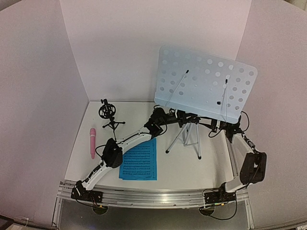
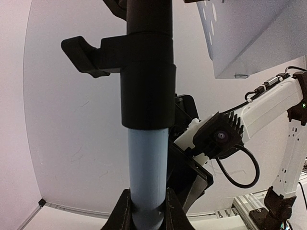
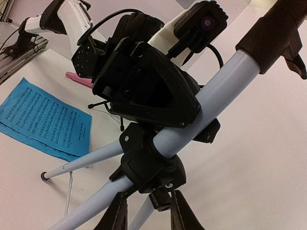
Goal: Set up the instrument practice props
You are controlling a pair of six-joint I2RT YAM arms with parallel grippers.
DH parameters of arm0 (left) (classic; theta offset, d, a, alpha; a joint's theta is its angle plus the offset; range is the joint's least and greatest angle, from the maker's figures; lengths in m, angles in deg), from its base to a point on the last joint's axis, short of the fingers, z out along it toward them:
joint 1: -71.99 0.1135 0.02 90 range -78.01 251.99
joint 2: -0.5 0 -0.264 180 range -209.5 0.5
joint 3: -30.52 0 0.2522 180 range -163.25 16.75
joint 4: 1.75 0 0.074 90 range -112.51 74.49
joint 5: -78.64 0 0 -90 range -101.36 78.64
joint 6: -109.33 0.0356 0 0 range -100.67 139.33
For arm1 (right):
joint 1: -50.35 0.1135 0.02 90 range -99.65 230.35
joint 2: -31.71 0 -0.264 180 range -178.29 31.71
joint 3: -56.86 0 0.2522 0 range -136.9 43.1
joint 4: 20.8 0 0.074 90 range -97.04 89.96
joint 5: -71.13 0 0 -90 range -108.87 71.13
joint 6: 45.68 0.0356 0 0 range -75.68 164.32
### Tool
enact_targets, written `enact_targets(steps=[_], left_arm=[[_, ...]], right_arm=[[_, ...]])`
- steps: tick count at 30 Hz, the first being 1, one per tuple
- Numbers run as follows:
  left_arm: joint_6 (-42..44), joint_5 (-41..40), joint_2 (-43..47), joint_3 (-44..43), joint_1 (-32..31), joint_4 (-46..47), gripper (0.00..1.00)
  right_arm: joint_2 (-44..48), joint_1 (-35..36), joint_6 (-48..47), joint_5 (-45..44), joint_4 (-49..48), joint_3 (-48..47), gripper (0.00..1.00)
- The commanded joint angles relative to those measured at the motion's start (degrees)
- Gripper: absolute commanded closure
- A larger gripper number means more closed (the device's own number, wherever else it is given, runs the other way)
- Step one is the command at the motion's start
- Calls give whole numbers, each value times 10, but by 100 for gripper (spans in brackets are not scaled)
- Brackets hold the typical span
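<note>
The pale-blue perforated music stand with silver tripod legs (image 1: 206,84) stands upright right of the middle of the matte white table (image 1: 211,165). Its flat desk is dotted with round holes and crossed by two thin silvery-white page-retaining wires with black tips. A smooth pale-blue tube runs from a black plastic collar down to a black tripod hub. The left gripper (image 2: 148,213) is clenched on this tube just below the collar, its black fingers (image 2: 122,213) pressed on either side. The right gripper (image 3: 148,214) sits lower, straddling the hub's bottom knob and a leg; whether it actually presses them cannot be told. Left of the legs, two blue sheet-music pages (image 1: 140,165) lie flat and overlapping under the left arm. Further left, the small black tripod mic mount (image 1: 108,115) stands upright, with the pink stick microphone (image 1: 92,142) lying on the table beside it, apart.
</note>
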Motion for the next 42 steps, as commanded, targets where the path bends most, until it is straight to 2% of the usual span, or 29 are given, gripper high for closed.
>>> enact_targets(steps=[1,13,22,29,42], left_arm=[[18,-6,-14,-17,-7,-25,100],[-9,12,-20,-26,-11,-22,100],[-8,9,-23,-32,-13,-24,100],[-4,7,-25,-33,-14,-26,100],[2,1,-40,-54,-18,-37,100]], right_arm=[[-24,14,-40,-20,69,-41,75],[-9,15,-164,-113,94,-50,78],[12,15,-207,-157,95,-43,81],[13,16,-207,-117,97,-49,81],[7,24,-211,-99,101,-60,83]])
